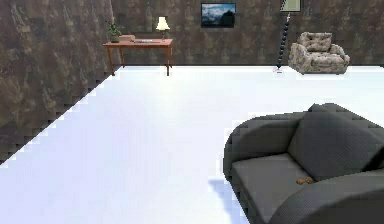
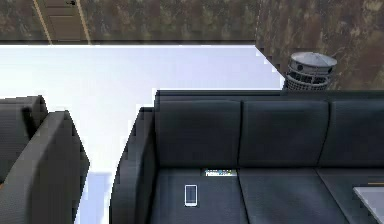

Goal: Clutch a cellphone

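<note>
One cellphone (image 2: 191,194) lies on the dark sofa (image 2: 250,130).

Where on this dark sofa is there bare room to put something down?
The sofa has its middle seat bare, between the phone and small flat thing on one side and a pale slab on the other. The phone's seat has free room too.

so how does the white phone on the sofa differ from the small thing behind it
The phone is white; the small thing is whitish with dark marks. The phone's long side runs front to back on the seat; the small thing's runs along the backrest. The small thing is slimmer and lies nearer the backrest than the phone. Both lie flat on the sofa seat.
</note>
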You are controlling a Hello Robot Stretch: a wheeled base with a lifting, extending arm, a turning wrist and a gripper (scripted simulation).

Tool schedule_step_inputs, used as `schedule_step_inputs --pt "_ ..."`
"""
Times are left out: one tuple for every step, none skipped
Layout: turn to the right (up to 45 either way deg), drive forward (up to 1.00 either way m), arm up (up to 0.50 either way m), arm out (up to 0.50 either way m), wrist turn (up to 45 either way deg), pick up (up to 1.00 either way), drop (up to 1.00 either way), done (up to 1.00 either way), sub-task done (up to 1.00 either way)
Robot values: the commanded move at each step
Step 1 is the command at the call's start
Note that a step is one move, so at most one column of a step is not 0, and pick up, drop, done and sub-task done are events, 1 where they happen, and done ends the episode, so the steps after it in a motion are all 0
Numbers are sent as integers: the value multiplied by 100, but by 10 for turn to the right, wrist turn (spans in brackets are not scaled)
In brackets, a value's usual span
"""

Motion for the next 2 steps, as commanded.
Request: schedule_step_inputs --pt "0 0 42 0 0 0 0 0 0" --pt "0 0 0 40 0 0 0 0 0"
